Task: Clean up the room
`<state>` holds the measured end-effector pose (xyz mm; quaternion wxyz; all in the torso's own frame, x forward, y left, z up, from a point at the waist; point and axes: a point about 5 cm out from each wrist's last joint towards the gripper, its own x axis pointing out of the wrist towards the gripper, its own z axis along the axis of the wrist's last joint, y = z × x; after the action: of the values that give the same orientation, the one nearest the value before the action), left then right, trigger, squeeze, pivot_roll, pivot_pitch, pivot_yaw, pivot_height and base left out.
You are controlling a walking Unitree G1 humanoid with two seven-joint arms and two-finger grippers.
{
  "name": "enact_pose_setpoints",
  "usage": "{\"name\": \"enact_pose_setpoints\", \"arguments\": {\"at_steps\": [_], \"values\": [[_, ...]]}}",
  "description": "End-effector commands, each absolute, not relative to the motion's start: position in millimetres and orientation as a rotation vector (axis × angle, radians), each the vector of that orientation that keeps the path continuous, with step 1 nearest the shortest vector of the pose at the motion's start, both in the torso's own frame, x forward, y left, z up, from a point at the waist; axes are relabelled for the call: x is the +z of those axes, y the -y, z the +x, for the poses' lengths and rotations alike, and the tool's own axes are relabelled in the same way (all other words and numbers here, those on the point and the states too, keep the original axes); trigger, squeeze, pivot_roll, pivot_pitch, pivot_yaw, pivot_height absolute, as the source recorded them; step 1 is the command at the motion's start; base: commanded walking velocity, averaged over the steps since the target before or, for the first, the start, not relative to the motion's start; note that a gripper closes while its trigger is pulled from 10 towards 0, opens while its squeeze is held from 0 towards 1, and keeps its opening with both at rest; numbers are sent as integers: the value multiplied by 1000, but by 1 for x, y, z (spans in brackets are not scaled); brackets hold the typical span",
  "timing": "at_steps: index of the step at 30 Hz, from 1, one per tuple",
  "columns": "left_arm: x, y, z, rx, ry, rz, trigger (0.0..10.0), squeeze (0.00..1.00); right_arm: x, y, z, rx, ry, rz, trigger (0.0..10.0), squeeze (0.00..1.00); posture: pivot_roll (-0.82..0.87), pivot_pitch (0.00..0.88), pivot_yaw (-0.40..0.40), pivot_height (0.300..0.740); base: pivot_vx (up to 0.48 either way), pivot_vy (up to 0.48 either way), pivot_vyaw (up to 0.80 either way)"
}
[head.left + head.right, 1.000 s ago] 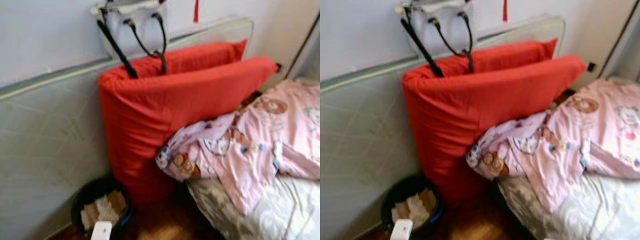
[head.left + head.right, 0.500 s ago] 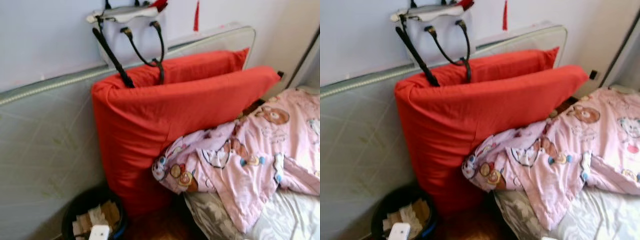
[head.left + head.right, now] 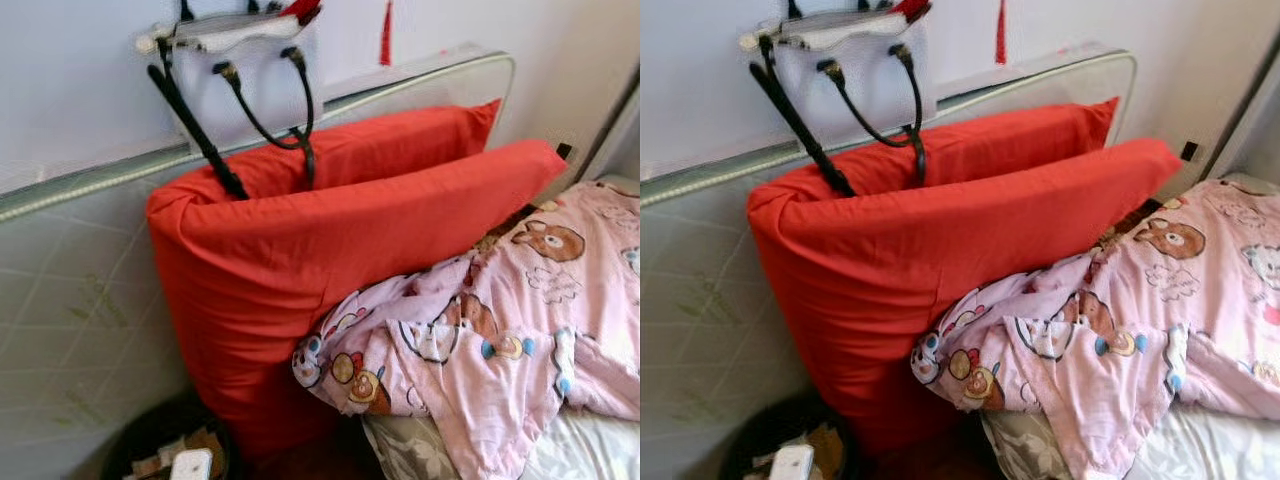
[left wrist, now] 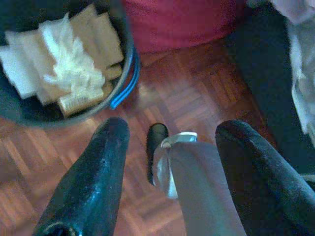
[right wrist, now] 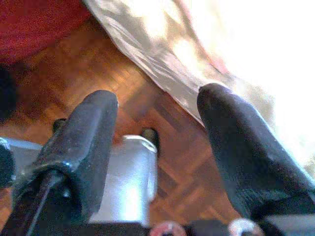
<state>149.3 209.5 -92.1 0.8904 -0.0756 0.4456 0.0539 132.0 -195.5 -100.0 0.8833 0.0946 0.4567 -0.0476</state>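
Note:
A big red cushion (image 3: 330, 250) folded double leans against the pale mattress standing on its side. A pink bear-print blanket (image 3: 500, 330) lies crumpled on the bed and rests against the cushion. A black bin (image 3: 150, 445) holding paper scraps stands on the floor at the cushion's foot. My left gripper (image 4: 172, 130) hangs open over the parquet close to the bin (image 4: 129, 73), nothing between its fingers. My right gripper (image 5: 157, 96) hangs open over the floor beside the bed sheet (image 5: 162, 44).
A white handbag (image 3: 240, 80) with black straps hangs on the wall above the cushion. A grey sheet (image 3: 400, 455) covers the bed under the blanket. Wooden floor (image 4: 197, 93) runs between bin and bed. A wall socket (image 3: 1187, 151) sits at the right.
The whole picture has shifted left and down, so the camera has moved. The cushion, blanket, bag and bin have kept their places relative to one another.

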Motion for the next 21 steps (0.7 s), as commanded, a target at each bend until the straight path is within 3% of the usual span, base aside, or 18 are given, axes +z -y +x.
{"name": "enact_pose_setpoints", "arguments": {"at_steps": [1,7,9,11,21], "values": [[-90,-206,155,118,-880,-185,10000,0,-101,205,122,-150,-946,207,10000,0,-31,0,6,740,0,0,0],[-85,-206,159,144,-793,-175,10000,0,-96,210,127,-193,-849,228,10000,0,-31,0,-4,740,0,0,0],[-60,-212,207,144,-655,-125,10000,0,-65,198,198,-145,-638,201,10000,0,-25,0,-12,740,0,0,0],[-30,-215,248,132,-505,-161,10000,0,-36,191,243,-112,-481,179,10000,0,-18,0,-20,740,0,0,0],[3,-207,270,50,-231,-104,10000,0,-8,206,264,-123,-295,131,10000,0,8,0,-42,740,0,0,0]]}}
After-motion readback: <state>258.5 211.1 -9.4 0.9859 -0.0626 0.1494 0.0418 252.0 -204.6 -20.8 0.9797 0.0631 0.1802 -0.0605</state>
